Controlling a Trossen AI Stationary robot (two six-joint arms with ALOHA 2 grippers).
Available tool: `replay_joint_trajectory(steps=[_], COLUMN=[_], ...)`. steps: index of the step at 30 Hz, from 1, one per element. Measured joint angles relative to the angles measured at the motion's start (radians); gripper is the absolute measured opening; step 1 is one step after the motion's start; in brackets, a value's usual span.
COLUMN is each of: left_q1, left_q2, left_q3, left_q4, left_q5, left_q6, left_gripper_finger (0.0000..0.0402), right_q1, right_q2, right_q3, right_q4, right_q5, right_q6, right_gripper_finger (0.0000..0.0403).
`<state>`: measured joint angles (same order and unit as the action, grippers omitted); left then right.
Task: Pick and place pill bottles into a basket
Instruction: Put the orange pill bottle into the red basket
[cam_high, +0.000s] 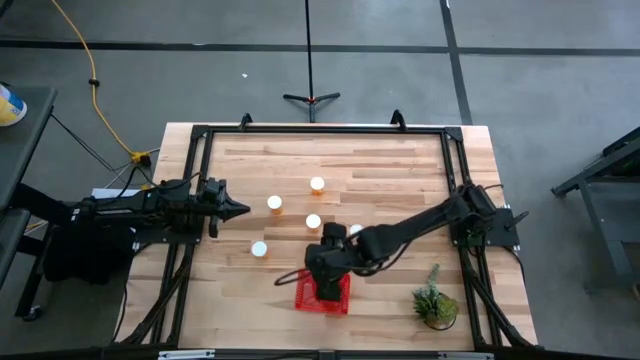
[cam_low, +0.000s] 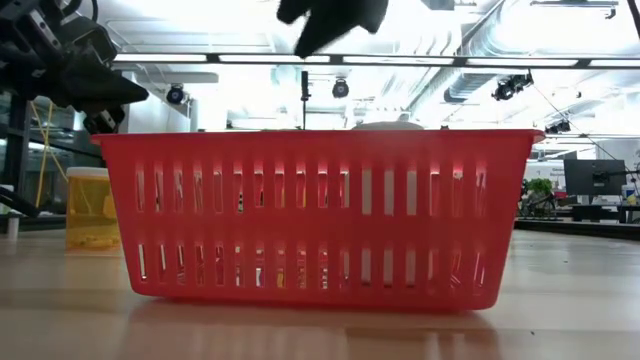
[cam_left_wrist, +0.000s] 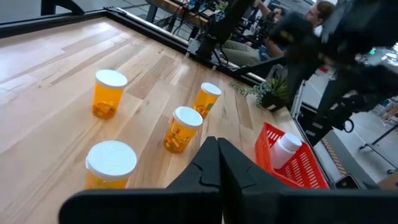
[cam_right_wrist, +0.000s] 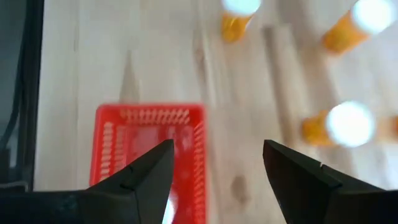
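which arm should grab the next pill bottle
Probably the right. The left pincer is shut and empty, pointing at the bottles, with one close by. The right pincer hangs open above the basket, where one bottle already lies, and is close to another too.
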<state>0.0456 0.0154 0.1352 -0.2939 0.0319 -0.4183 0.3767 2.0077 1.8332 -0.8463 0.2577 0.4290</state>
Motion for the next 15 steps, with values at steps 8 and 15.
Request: replay_joint_trajectory(steps=[8, 15], left_q1=[0.0, 0.0], left_q2=[0.0, 0.0], left_q3=[0.0, 0.0], left_q4=[0.0, 0.0], left_q5=[-0.012, -0.012], left_q6=[-0.012, -0.017], left_gripper_finger=[0.0087, 0.0105], right_q1=[-0.063, -0.128], right_q2=[-0.133, -0.262], right_q3=[0.027, 0.027], right_q4=[-0.017, -0.138], right_q5=[0.031, 0.061], right_q6=[-0.022, -0.034], right_gripper_finger=[0.0236, 0.0236])
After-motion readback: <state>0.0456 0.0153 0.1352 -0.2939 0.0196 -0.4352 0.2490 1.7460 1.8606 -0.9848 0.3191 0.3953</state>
